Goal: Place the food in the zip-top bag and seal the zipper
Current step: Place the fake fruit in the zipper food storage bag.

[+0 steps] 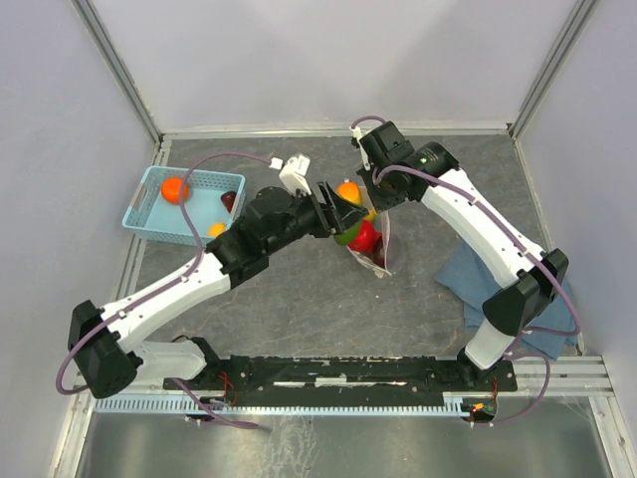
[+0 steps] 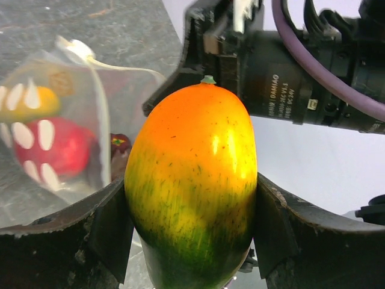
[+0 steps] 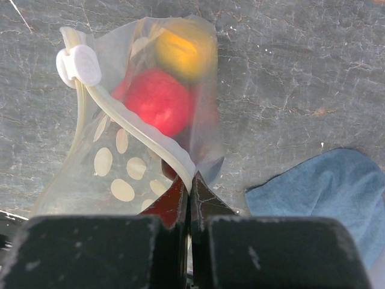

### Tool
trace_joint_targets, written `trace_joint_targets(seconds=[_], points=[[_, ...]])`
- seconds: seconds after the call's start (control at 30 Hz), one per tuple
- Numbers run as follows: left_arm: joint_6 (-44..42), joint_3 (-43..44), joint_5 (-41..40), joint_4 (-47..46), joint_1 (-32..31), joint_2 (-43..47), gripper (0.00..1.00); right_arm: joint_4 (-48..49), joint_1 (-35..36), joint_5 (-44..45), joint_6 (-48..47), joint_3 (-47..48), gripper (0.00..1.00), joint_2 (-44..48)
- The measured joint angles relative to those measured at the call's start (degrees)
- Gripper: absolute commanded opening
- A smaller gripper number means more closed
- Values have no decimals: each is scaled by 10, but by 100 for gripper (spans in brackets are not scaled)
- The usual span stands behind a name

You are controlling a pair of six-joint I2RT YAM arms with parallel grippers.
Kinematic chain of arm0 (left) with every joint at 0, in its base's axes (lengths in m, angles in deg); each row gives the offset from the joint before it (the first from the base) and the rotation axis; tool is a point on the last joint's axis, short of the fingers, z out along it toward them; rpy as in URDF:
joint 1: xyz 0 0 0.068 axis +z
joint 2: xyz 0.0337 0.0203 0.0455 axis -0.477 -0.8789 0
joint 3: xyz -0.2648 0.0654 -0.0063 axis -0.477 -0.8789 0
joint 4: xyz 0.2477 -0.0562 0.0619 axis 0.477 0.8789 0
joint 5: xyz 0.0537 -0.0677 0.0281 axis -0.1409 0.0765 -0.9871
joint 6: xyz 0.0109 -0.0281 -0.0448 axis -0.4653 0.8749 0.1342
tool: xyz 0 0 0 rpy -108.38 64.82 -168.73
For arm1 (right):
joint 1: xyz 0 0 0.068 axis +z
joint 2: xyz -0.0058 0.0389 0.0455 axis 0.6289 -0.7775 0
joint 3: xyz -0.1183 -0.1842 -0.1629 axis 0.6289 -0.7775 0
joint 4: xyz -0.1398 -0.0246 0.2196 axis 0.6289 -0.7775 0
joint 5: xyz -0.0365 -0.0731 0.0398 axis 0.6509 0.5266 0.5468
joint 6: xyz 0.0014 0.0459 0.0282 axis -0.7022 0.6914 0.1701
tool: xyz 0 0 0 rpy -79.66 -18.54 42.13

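the right gripper [image 3: 190,201] pinches the zipper [image 3: 141,135] of the zip-top bag [image 3: 120,180], holding the mouth up — likely so the left gripper [image 2: 191,211], clamped around an orange-green mango [image 2: 192,150] right at the opening, can drop it in with the red fruit [image 3: 157,101].

The orange-green fruit [image 2: 191,180] is cut off at the bottom. The food [image 3: 159,99] inside the bag [image 3: 114,180] looks foggy. Beside the bag, the blue cloth [image 3: 319,192] runs off the picture.
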Motion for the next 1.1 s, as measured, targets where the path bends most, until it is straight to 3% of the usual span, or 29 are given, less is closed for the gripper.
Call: trace_joint_targets(seconds=[0.3, 0.63, 1.1], points=[[42, -14, -63, -76, -54, -49, 42, -1, -2, 2, 7, 0, 2, 0], [94, -54, -136, -66, -56, -62, 45, -1, 2, -4, 12, 1, 2, 0], [95, 27, -185, 47, -76, -115, 69, 0, 3, -20, 15, 1, 3, 0]])
